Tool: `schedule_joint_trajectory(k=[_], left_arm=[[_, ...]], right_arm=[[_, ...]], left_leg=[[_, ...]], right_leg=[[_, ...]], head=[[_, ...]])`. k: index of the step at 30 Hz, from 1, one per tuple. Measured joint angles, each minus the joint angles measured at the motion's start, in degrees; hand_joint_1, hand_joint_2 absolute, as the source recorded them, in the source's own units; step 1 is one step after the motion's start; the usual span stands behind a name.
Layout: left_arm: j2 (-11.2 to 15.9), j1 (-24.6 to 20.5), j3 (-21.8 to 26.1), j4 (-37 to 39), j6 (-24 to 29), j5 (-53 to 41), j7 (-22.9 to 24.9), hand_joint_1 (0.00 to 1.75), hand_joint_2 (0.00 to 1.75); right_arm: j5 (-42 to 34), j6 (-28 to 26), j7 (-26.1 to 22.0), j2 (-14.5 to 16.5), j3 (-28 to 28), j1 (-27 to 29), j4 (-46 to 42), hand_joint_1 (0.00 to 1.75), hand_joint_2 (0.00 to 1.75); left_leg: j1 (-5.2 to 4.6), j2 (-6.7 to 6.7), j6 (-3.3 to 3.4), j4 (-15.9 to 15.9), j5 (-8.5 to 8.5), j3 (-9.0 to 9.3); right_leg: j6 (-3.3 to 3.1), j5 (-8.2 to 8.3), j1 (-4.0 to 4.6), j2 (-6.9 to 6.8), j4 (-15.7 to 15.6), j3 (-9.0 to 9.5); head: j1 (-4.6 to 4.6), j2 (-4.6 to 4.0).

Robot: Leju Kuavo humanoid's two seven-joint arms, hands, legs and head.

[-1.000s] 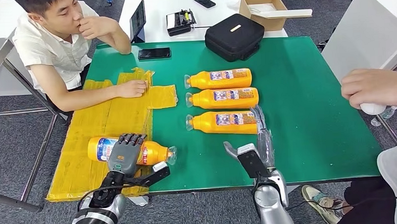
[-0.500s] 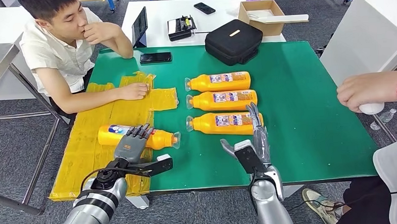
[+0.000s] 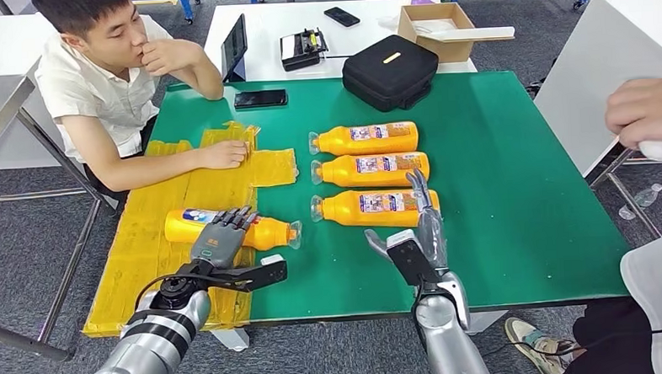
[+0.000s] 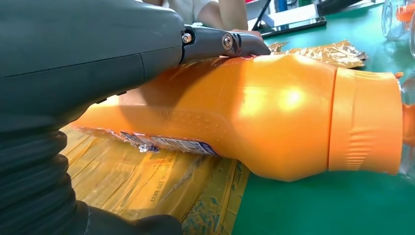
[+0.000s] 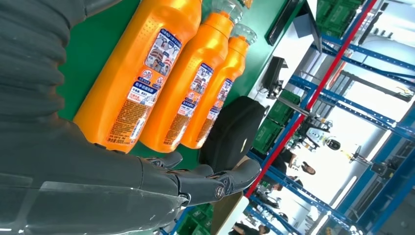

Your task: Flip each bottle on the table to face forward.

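Observation:
An orange bottle (image 3: 262, 232) lies on its side on the yellow sheet (image 3: 185, 193), clear cap (image 3: 294, 233) to the right. My left hand (image 3: 219, 242) rests on its middle, fingers (image 4: 220, 41) draped over the top and thumb (image 3: 262, 274) stretched out apart on the near side. Close up, the orange bottle (image 4: 274, 112) shows a strip of label against the sheet. Three more orange bottles (image 3: 363, 138) (image 3: 369, 168) (image 3: 366, 207) lie in a row on the green table (image 3: 513, 187), labels up. My right hand (image 3: 418, 234) stands open, its fingers (image 3: 420, 191) straight beside the nearest bottle's base.
A person sits at the far left with a hand (image 3: 222, 151) on the yellow sheet. Another person's hand (image 3: 645, 110) holds a white thing at the right edge. A black case (image 3: 390, 66), a phone (image 3: 260, 98) and a tablet (image 3: 231, 44) sit at the back.
My left hand has moved away from me with the bottle under it, mostly before half a second ago. The person's hand at the right has lifted. My right hand has edged toward the nearest bottle.

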Motion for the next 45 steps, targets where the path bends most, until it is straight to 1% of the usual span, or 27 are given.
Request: schedule_joint_trajectory(k=[3,6,8,10,16,19,27,32,36,39,42,45], left_arm=[[-0.11,0.28,-0.02,-0.04,0.89,-0.12,0.00,0.00,1.75],[-0.49,1.26,-0.27,-1.02,3.70,-0.70,0.03,0.00,1.75],[-0.94,3.01,-0.98,-3.80,5.62,-1.47,0.33,0.00,1.75],[-1.35,5.26,-1.95,-7.66,6.43,-2.25,0.87,0.00,1.75],[-2.16,11.76,-4.95,-19.19,6.82,-3.05,1.84,0.00,1.75],[-2.52,14.61,-6.95,-24.76,6.21,-3.06,2.50,0.00,1.75],[-2.64,17.80,-10.67,-33.10,5.28,-3.07,2.87,0.00,1.75],[-2.62,20.11,-13.72,-39.31,3.93,-1.86,1.59,0.00,1.75],[-3.19,23.59,-15.70,-45.62,5.13,5.86,-1.86,0.00,1.75],[-4.44,26.49,-15.95,-50.48,5.45,15.86,-5.55,0.00,1.75],[-5.67,29.00,-15.53,-53.82,5.70,26.93,-10.00,0.00,1.75],[-6.23,30.38,-14.81,-55.43,5.85,32.12,-12.36,0.00,1.75]], right_arm=[[0.05,-0.28,0.03,-0.08,-0.01,0.09,-0.01,0.00,1.75],[0.60,-0.58,0.36,-0.12,-0.07,0.60,-0.30,0.00,1.75],[1.24,-1.00,0.66,-0.13,-0.12,1.53,-1.23,0.00,1.75],[1.75,-1.38,0.95,-0.13,-0.19,2.70,-2.53,0.00,1.75],[3.09,-1.47,1.98,-0.10,-0.49,5.44,-5.89,0.00,1.75],[3.76,-1.47,2.45,-0.05,-0.58,6.25,-7.40,0.00,1.75],[4.15,-1.54,2.86,0.16,-0.77,7.50,-9.69,0.00,1.75],[4.01,-1.74,3.06,0.25,-1.27,8.75,-11.17,0.00,1.75],[2.98,-1.34,3.11,0.97,-1.82,10.28,-13.12,0.00,1.75],[3.40,-0.91,3.81,1.75,-2.20,11.46,-15.28,0.00,1.75],[7.85,-2.82,5.42,2.17,-2.41,12.82,-17.72,0.00,1.75],[13.95,-6.06,7.10,2.19,-2.42,13.98,-19.62,0.00,1.75]], left_leg=[[-0.01,0.00,0.00,0.00,-0.08,0.07],[-0.03,-0.02,0.06,0.00,-0.05,0.12],[-0.03,-0.02,0.07,0.01,-0.07,0.08],[-0.03,0.01,0.10,0.02,-0.06,-0.09],[-0.03,0.10,0.20,0.07,0.09,-0.89],[-0.03,0.10,0.20,0.08,0.10,-1.31],[-0.02,0.12,0.20,0.08,0.10,-1.67],[-0.03,0.13,0.20,0.08,0.08,-1.76],[-0.03,0.13,0.20,0.08,0.07,-1.84],[-0.02,0.13,0.20,0.08,0.06,-1.86],[-0.02,0.13,0.20,0.08,0.05,-1.86],[-0.01,0.14,0.20,0.08,0.05,-1.86]], right_leg=[[0.06,-0.09,0.00,0.00,0.00,0.01],[0.05,-0.07,-0.02,0.00,0.00,0.05],[0.07,-0.06,-0.02,0.00,0.00,0.02],[0.10,0.03,-0.02,0.01,0.01,0.04],[0.17,0.26,-0.02,0.02,0.05,-0.41],[0.17,0.26,-0.02,0.02,0.06,-0.81],[0.17,0.25,-0.02,0.02,0.06,-1.18],[0.17,0.24,-0.03,0.02,0.05,-1.27],[0.17,0.24,-0.03,0.02,0.05,-1.36],[0.16,0.23,-0.02,0.02,0.05,-1.39],[0.15,0.22,-0.02,0.02,0.05,-1.39],[0.15,0.22,-0.02,0.02,0.05,-1.40]], head=[[-0.01,0.00],[0.00,0.00],[-0.01,0.00],[-0.01,0.00],[-0.01,0.00],[-0.01,0.00],[-0.01,0.00],[0.00,0.00],[-0.01,0.00],[-0.01,0.00],[-0.01,0.00],[-0.01,0.00]])
